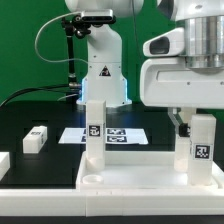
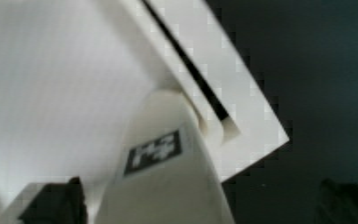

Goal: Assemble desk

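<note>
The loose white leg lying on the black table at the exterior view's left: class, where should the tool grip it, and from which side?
Grip the loose leg across its two long side faces near mid-length, coming straight down from above. It lies flat on the table, apart from the panel, so its top and sides look free; I judge the narrow width fits between the fingers.

Robotics lab, white Franka arm bolted to black table, marker board lying flat
</note>
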Controlling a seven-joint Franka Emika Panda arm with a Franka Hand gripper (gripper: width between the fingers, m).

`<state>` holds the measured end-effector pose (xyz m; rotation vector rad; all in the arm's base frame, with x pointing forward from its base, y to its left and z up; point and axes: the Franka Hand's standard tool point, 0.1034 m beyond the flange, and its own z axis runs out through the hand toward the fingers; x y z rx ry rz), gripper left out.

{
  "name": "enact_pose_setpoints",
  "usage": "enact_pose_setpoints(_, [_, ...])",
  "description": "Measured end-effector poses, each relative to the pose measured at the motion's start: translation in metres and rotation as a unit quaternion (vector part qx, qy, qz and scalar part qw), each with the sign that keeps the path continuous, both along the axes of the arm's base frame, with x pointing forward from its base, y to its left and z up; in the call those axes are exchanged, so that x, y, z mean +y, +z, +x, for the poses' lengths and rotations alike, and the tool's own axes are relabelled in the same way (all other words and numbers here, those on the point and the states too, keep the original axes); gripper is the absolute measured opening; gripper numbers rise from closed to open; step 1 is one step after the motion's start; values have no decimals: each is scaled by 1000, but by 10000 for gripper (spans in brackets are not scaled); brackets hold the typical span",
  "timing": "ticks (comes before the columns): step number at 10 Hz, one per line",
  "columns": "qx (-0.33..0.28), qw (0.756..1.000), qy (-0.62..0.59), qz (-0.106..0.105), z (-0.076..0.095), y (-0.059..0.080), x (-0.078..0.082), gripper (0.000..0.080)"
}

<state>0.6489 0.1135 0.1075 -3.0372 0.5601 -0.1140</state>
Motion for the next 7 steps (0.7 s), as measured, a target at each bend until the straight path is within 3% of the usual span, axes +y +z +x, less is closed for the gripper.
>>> enact_pose_setpoints(2, [-3,1000,29,-5,2,1,1,649])
enact_pose_setpoints(4, [-3,1000,9,-4,2,1,1,386])
enact_pose_setpoints(5, [-2,1000,-16,-2,2,1,-1,386])
enact_pose_setpoints(6, [-1,998,-55,-2,2,1,-5,304])
enact_pose_setpoints(7, [0,997,-83,-3,2,0,-10,304])
